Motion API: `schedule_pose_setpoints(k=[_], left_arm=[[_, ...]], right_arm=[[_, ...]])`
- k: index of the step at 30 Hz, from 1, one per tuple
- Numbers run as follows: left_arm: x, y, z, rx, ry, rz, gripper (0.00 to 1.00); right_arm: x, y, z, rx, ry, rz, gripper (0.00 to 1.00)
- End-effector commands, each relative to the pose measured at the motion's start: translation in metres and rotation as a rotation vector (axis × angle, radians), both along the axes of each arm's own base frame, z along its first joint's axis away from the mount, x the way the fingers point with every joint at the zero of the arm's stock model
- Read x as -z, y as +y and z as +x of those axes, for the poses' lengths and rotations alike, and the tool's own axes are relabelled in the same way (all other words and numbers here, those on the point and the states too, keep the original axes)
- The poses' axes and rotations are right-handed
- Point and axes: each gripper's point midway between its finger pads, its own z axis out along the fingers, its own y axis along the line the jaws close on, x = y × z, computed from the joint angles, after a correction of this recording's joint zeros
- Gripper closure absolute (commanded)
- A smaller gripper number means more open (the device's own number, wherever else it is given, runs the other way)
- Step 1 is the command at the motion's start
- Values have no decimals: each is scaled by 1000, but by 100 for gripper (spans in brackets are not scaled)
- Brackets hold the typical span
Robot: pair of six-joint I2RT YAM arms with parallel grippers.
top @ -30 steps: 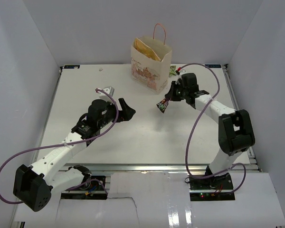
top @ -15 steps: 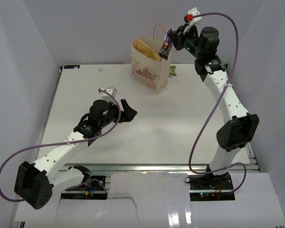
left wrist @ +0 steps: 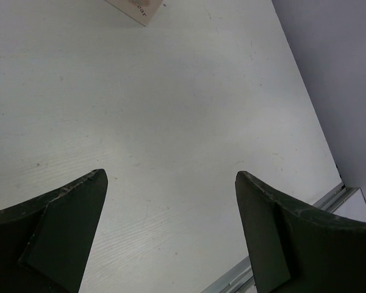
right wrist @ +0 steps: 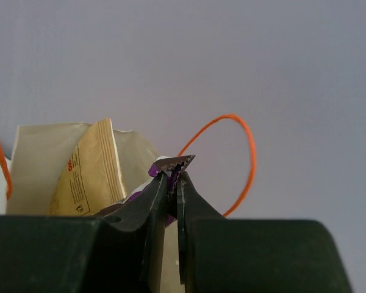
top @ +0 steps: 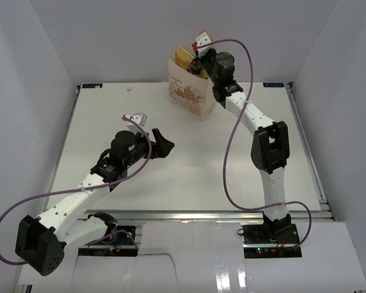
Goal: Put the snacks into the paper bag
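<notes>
The right claw [right wrist: 172, 178], pinched shut on the purple bar's [right wrist: 171, 163] crimped end, holds it at the paper bag's [top: 186, 91] mouth beside the chip bag [right wrist: 88, 168] inside, while the left claw [left wrist: 171, 177] hangs wide open and empty over the table [left wrist: 171, 91]

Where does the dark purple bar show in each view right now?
Top external: partly visible under the right end effector at the mouth of the paper bag.
Left wrist: not in it; only a paper bag corner, top edge.
Right wrist: centre, dark purple bar pinched in the shut end effector.
Shared landmark: the paper bag.
</notes>
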Motion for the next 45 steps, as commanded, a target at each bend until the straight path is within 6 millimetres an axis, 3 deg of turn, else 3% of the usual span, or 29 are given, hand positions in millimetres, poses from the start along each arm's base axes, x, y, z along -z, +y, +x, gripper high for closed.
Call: schedule_pose_setpoints(k=[1, 7, 15, 20, 24, 30, 36, 38, 45], left_arm=[[0, 4, 0, -16, -9, 1, 3], [3, -3, 5, 9, -3, 11, 3], [3, -6, 6, 21, -7, 13, 3], [3, -3, 4, 13, -7, 11, 3], [3, -3, 4, 11, -10, 4, 3], [2, -4, 4, 13, -10, 7, 3], [1, -3, 2, 15, -10, 6, 3], [1, -2, 1, 10, -10, 6, 3], [0, -2, 1, 11, -14, 2, 3]], right_arm=[[-114, -34, -28, 89, -306, 79, 92], [-124, -38, -42, 76, -342, 73, 92], [-84, -22, -40, 9, -267, 9, 91], [-89, -21, -41, -3, -260, 40, 91], [-86, -7, -47, -59, -249, 31, 91], [-69, 5, -51, -81, -210, 24, 91], [-49, 4, -37, -22, -184, 5, 88], [-47, 3, -36, -12, -184, -2, 84], [-54, 3, -46, -38, -185, -7, 47]])
